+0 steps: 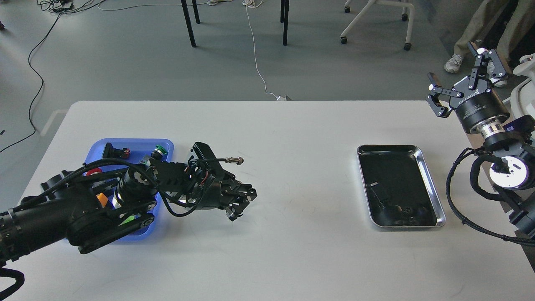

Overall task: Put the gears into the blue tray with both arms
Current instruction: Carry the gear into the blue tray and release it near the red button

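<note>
My left gripper [241,204] hovers low over the table just right of the blue tray [136,144]. Its fingers are drawn together on a small black gear that is mostly hidden between them. My left arm covers much of the tray. Several more dark gears [407,215] lie in the near end of the silver tray [430,179] on the right. My right gripper [453,69] is raised beyond the table's far right corner, pointing roughly level, open and empty.
The blue tray holds a black-and-red button [113,151], a green-capped button [160,149], a red cap [94,171] and an orange piece [101,199]. A cable plug [235,159] sticks out from my left wrist. White table surface lies between the two trays.
</note>
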Controlling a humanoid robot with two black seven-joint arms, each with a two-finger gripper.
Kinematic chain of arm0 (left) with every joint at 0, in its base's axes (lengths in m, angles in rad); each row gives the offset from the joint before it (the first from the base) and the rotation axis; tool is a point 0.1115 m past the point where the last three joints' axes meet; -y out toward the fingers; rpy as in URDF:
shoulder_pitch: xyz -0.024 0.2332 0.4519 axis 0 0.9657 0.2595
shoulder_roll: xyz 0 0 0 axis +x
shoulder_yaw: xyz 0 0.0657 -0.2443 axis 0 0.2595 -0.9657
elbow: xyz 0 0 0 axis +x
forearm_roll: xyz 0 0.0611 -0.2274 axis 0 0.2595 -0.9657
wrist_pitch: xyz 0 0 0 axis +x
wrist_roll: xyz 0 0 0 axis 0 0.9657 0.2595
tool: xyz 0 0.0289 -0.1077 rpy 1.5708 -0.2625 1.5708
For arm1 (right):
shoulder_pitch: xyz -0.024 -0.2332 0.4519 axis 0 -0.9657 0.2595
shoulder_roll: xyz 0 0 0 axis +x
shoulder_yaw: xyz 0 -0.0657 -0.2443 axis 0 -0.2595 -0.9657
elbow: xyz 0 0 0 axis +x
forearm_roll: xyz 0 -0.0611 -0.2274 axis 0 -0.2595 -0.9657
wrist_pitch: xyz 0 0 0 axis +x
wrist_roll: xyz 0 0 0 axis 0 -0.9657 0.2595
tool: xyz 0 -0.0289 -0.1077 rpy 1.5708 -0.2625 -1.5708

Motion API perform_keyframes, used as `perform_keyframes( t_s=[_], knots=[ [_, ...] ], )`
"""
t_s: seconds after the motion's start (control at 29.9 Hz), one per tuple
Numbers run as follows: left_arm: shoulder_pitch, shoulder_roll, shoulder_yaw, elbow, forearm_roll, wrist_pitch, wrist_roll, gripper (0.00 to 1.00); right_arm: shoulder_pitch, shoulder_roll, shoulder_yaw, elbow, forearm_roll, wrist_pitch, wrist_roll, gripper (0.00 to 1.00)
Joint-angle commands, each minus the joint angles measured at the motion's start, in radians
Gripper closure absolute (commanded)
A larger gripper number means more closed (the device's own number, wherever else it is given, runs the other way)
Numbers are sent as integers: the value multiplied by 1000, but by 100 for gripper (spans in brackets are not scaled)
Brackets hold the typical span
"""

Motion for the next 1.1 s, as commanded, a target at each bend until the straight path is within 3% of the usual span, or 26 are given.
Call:
perform_keyframes(
  t_s=[0.0, 0.2, 0.37, 0.64, 0.84, 1.07],
  knots=[
    [-5, 126, -60, -51, -96, 2, -6, 89, 0, -1, 0, -1, 0, 0, 0, 1],
    [-3, 348, -94, -51, -197, 56, -83, 89, 0, 2, 0, -2, -1, 0, 0, 1],
    [37, 450, -58, -4, -211, 100, -100, 89, 3, 4, 0, -3, -2, 0, 0, 1],
    [109, 415, -15, 188, -211, 172, -107, 89, 14, 4, -2, -2, -1, 0, 0, 1],
    [110, 327, 29, 353, -211, 206, -144, 88, 12, 2, -2, -2, -2, 0, 0, 1],
    [112, 276, 48, 430, -213, 235, -152, 87, 11, 2, -2, 0, 0, 0, 0, 1]
  ],
)
